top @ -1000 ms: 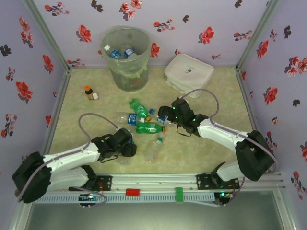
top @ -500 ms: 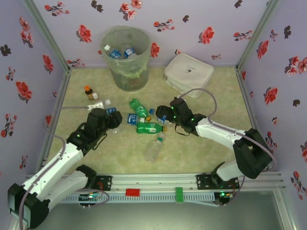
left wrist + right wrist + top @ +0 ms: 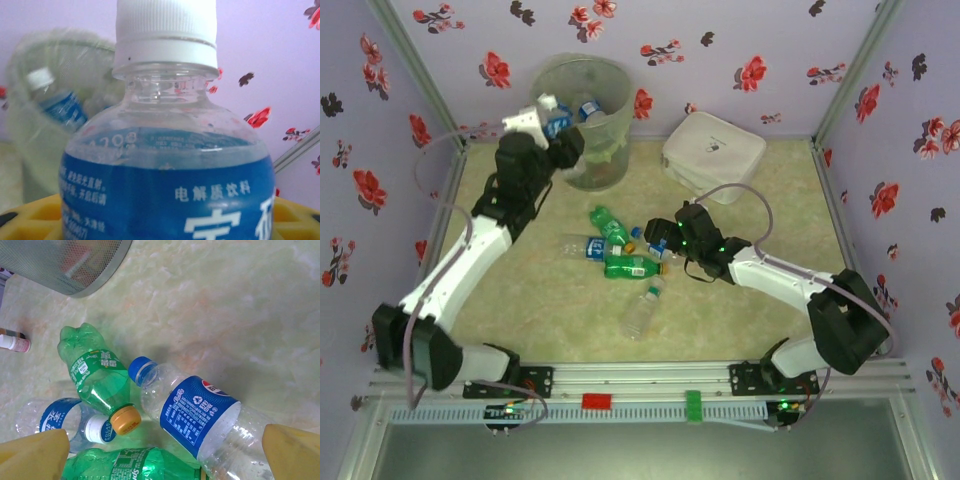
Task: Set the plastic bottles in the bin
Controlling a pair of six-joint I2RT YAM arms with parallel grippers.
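From my seat the left arm reaches toward eleven o'clock on the desk (image 3: 750, 300). The left gripper (image 3: 548, 126) sits at the nine o'clock edge of the bin (image 3: 592, 170), partway closed and clamped on the held bottle (image 3: 550, 108), a clear one with a blue label. In the left wrist view the held bottle (image 3: 167, 175) stands upright between the yellow fingers (image 3: 30, 220), its white cap (image 3: 166, 30) at twelve o'clock. The bin (image 3: 25, 135) is blurred behind it at ten o'clock with a white-capped bottle (image 3: 55, 100) inside. From above, the bin stands at eleven o'clock by the far wall, with several blue-labelled bottles (image 3: 582, 106) already in its liner. The loose bottles lie at the middle of the desk: a green bottle (image 3: 609, 224), a clear blue-labelled bottle (image 3: 582, 247) at its seven o'clock, a second green bottle (image 3: 632, 267) lying crosswise, and a clear bottle (image 3: 642, 313) alone toward six o'clock. The right gripper (image 3: 667, 240) hovers at the pile's three o'clock side with its jaws spread wide, holding nothing. Its wrist view shows the yellow fingers (image 3: 30, 455) flanking a blue-capped bottle (image 3: 197, 415), with the green bottle (image 3: 97, 375) and its orange cap at that bottle's nine o'clock. A white box (image 3: 713, 155) sits at one o'clock.
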